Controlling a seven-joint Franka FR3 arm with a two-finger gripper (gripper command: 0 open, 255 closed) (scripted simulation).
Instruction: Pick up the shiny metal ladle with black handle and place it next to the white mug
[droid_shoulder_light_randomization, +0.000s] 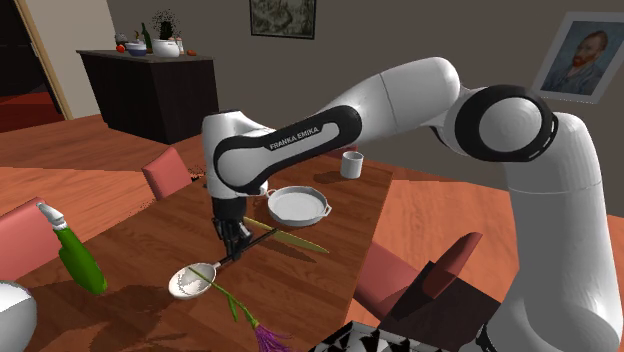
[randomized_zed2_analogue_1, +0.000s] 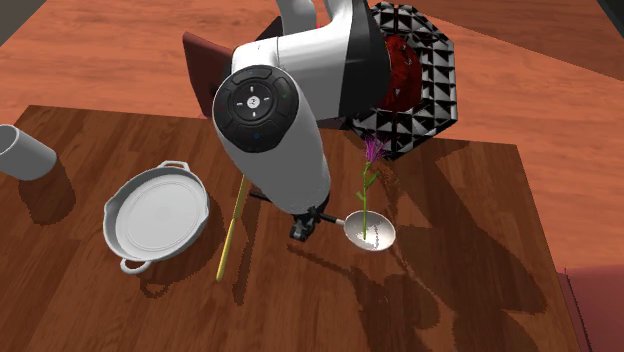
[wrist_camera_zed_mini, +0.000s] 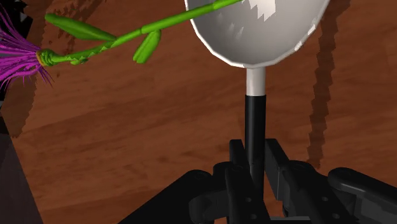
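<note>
Clearly, black handle of ladle (droid_shoulder_light_randomization: 192, 280) is clenched by gripper (wrist_camera_zed_mini: 256, 159), w/ bowl at shoulder view's lower left-centre, crossed by flower stem (wrist_camera_zed_mini: 172, 24); mug (droid_shoulder_light_randomization: 350, 165) is seen upper centre. "FRANKA EMIKA" is printed on arm (droid_shoulder_light_randomization: 295, 138).

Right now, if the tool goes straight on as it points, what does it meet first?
The tool clasps the ladle by its black handle; straight on, it would likely meet the wooden table just beneath.
</note>
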